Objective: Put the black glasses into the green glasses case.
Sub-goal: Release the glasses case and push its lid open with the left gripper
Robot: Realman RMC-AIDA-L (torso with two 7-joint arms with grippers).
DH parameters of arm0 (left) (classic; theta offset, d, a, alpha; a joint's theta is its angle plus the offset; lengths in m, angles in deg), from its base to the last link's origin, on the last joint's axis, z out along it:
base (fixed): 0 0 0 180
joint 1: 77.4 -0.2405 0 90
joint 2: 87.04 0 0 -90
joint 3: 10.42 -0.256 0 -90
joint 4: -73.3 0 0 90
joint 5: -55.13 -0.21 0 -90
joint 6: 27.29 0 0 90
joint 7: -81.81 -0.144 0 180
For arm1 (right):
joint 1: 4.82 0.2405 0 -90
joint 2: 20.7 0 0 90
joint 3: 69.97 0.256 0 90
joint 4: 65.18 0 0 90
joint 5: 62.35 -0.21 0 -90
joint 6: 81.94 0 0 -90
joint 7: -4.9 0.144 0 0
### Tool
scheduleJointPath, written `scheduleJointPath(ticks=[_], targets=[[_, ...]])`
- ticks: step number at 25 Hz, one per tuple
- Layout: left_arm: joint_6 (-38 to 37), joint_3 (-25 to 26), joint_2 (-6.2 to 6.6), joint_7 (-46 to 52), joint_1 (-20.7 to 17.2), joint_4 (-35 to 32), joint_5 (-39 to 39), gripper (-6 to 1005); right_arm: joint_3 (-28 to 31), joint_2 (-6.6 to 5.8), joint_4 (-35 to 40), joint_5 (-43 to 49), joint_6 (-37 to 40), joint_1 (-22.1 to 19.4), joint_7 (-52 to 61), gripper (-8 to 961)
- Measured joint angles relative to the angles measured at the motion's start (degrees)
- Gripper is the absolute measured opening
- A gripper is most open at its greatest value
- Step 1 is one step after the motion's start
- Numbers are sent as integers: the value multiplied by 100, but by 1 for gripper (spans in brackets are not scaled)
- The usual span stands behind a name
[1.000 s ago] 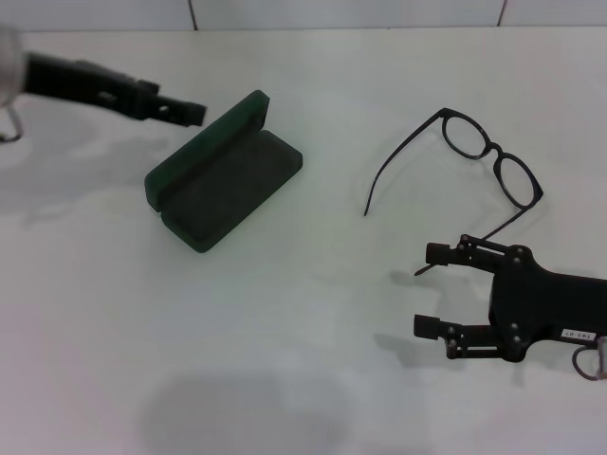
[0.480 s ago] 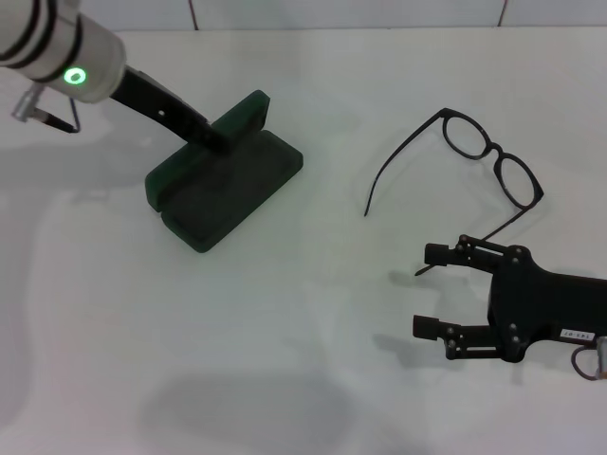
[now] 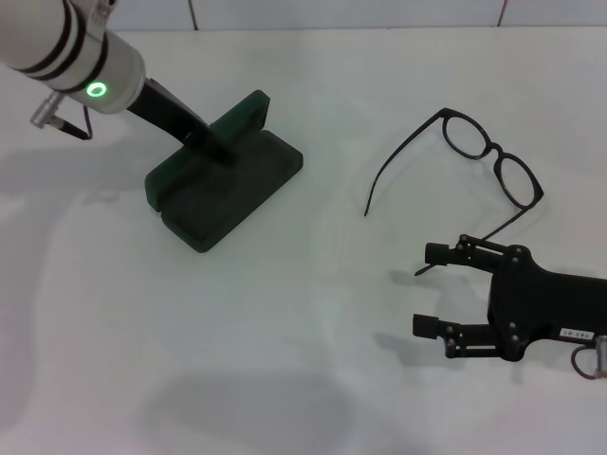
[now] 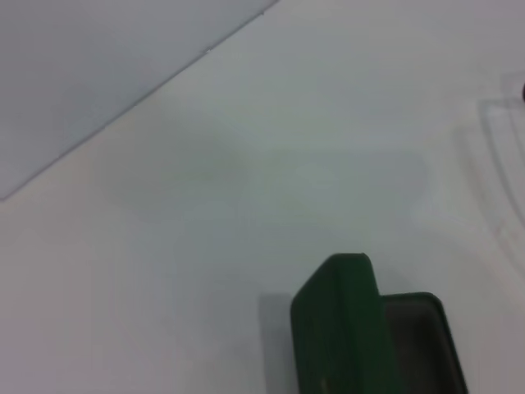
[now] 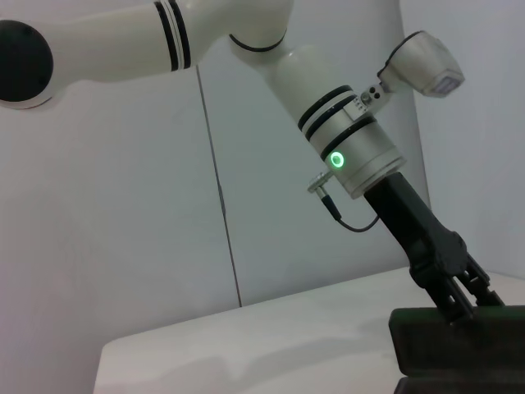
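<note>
- Glasses (image 3: 479,161) lie on the tabletop (image 3: 303,313) on the right side, temples unfolded, lenses toward the far right. One temple curves out toward the centre; the other runs down toward the right pincer.
- Handling, my read: light, thin frame, stiff but easy to bend or snap at the hinges. Lenses are slick and scratch easily, so keep off them.
- Best hold is probably the bridge or the frame rim beside a hinge. A temple tip would let them swing.
- Open temples look too wide for the case, so they likely need folding or careful angling in.
- Case (image 3: 223,185) sits well apart on the left, open, lid standing up at the far edge, dark lining exposed, nothing inside.
- Left pincer (image 3: 216,147) is down at the case, right at the lid. It's open, but can't tell how wide or whether it has hold of the lid.
- Right pincer (image 3: 434,289) hovers low, just near of the glasses, fingers spread wide, holding nothing. Near temple tip ends just beside its upper finger.
</note>
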Motion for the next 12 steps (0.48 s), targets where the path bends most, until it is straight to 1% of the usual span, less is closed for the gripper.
scheduleJointPath(ticks=[5, 11, 12], targets=[[235, -135, -26, -39, -87, -99, -13, 824, 0, 0, 1, 0, -3, -28, 7, 870], [308, -366, -35, -51, -117, -79, -43, 787, 19, 0, -62, 0, -11, -24, -9, 870], [308, -366, -35, -51, -117, -79, -43, 754, 24, 0, -71, 0, -13, -21, -14, 870]])
